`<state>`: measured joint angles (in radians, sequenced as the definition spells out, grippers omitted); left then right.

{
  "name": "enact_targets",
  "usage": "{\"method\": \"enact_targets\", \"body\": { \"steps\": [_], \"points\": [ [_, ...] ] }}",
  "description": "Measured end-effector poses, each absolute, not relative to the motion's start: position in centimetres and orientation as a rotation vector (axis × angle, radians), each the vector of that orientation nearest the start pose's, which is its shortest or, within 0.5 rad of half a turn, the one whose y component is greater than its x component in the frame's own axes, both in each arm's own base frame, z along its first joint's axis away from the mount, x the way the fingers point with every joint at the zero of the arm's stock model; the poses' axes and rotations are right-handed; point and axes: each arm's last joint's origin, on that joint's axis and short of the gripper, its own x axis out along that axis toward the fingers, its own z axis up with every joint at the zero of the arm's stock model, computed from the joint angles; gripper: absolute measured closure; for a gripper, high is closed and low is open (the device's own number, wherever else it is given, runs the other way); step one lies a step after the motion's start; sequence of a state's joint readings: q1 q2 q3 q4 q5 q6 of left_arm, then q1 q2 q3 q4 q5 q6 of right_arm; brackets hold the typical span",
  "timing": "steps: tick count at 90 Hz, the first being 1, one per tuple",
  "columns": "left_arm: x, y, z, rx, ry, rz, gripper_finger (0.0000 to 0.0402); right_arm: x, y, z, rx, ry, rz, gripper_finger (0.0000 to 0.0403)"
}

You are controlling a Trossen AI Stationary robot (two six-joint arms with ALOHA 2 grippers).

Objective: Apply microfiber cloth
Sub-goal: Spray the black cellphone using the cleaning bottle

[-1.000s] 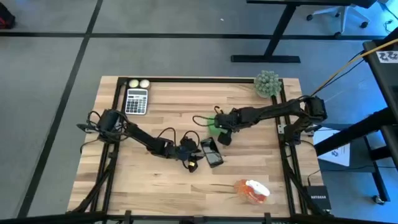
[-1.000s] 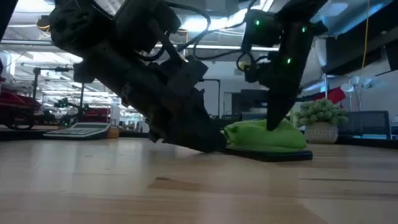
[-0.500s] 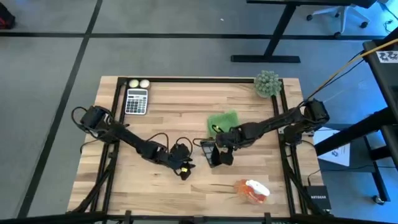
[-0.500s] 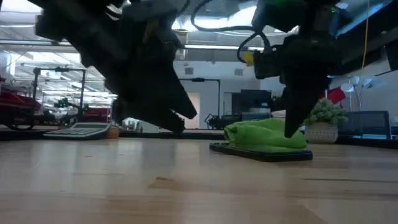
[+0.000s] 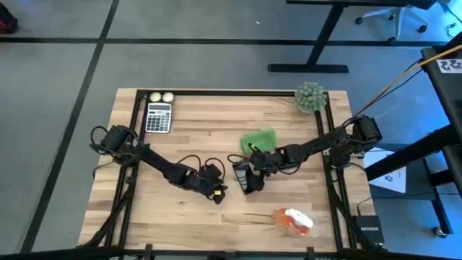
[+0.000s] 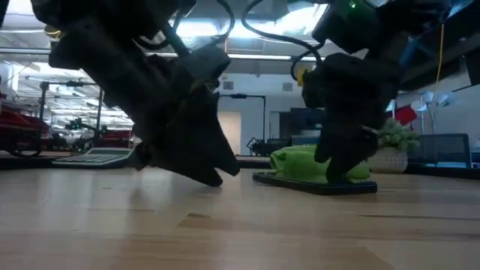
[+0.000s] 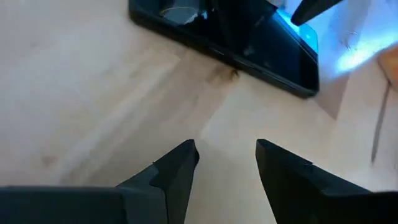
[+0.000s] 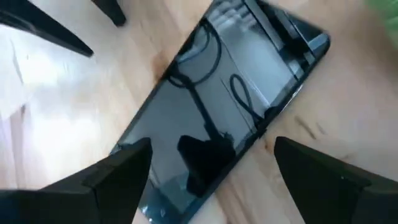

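The bright green microfiber cloth (image 5: 258, 139) lies loosely spread on the wooden table, a little beyond the black phone (image 8: 217, 106), and no gripper touches it. The phone lies flat on the table, screen up. My right gripper (image 8: 211, 180) hangs low over the phone. It is wide open, with one finger on each side of the phone's width. My left gripper (image 7: 227, 152) is open just left of the phone (image 7: 249, 43), near the table top, with bare wood between its fingers.
A calculator (image 5: 159, 117) and two small balls (image 5: 161, 97) sit at the far left. A grey-green spiky ball plant (image 5: 310, 97) stands at the far right corner. An orange and white object (image 5: 292, 222) lies near the front edge on the right.
My right gripper has left the cloth and gone toward the table's near edge, to above the phone. The cloth now lies uncovered where it was. My left gripper has drawn back from the phone's edge toward the table's left.
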<state>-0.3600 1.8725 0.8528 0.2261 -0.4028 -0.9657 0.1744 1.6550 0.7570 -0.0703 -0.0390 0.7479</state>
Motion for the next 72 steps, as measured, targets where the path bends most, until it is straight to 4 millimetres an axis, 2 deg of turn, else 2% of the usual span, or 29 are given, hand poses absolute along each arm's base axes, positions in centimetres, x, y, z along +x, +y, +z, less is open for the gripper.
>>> {"method": "enact_targets", "body": {
  "steps": [27,40,52,72],
  "points": [
    [32.7,-11.0,10.9,-0.677,0.63,0.409,0.0245,29.1,5.7,13.2,0.61,1.008,-0.137,0.0078],
    [32.7,-11.0,11.0,-0.681,0.624,0.406,0.0245,28.9,4.7,14.6,0.627,0.976,-0.132,0.0078],
    [32.7,-11.0,11.0,-0.673,0.623,0.405,0.0245,28.7,3.5,14.6,0.628,0.999,-0.164,0.0078],
    [32.7,-11.0,10.9,-0.673,0.628,0.402,0.0245,30.5,3.5,12.1,0.698,0.979,-0.108,0.0078]
  ]
}}
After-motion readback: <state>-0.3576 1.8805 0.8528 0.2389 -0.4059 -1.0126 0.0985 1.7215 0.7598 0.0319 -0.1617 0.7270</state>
